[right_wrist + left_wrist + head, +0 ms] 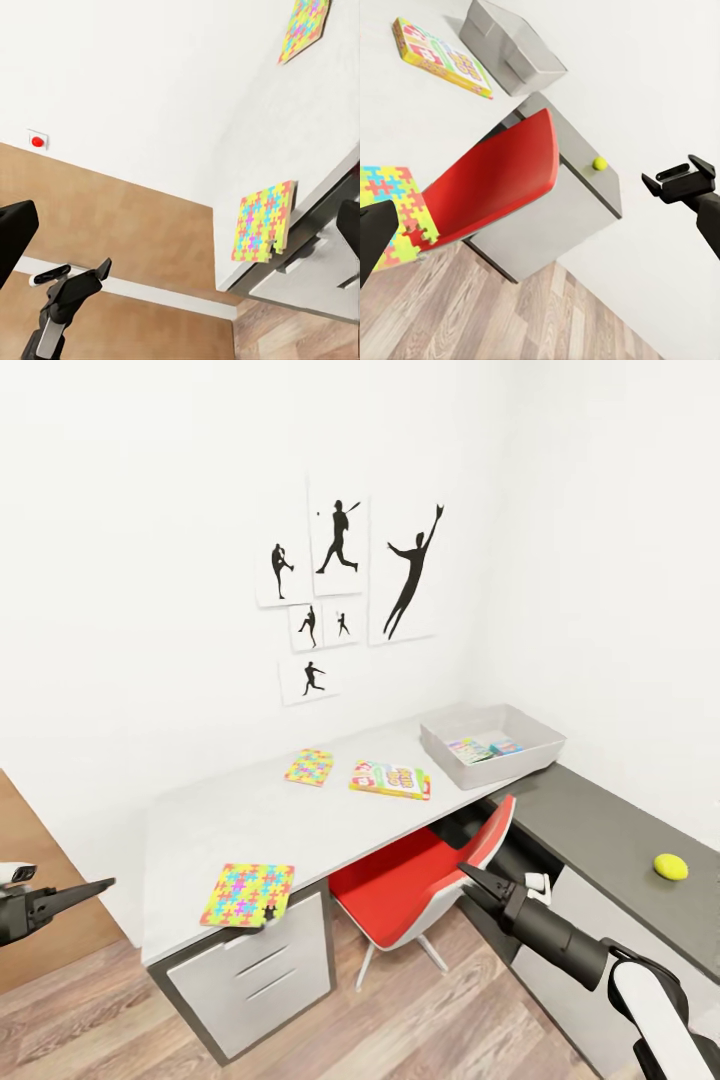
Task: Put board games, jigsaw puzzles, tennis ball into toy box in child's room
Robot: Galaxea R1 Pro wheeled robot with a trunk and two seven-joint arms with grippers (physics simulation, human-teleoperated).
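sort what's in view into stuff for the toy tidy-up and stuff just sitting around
For the job:
toy box
board game
near jigsaw puzzle
far jigsaw puzzle
tennis ball

Just there:
red chair
wall pictures
drawer unit

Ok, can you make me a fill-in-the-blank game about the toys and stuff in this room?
1. The chair tucked under the desk is the colour ____.
2. The tennis ball lies on the ____ grey counter, apart from the toy box.
3. The near jigsaw puzzle lies at the desk's front edge, above the ____.
4. The board game lies between the far jigsaw puzzle and the ____.

Missing words: red; dark; drawers; toy box
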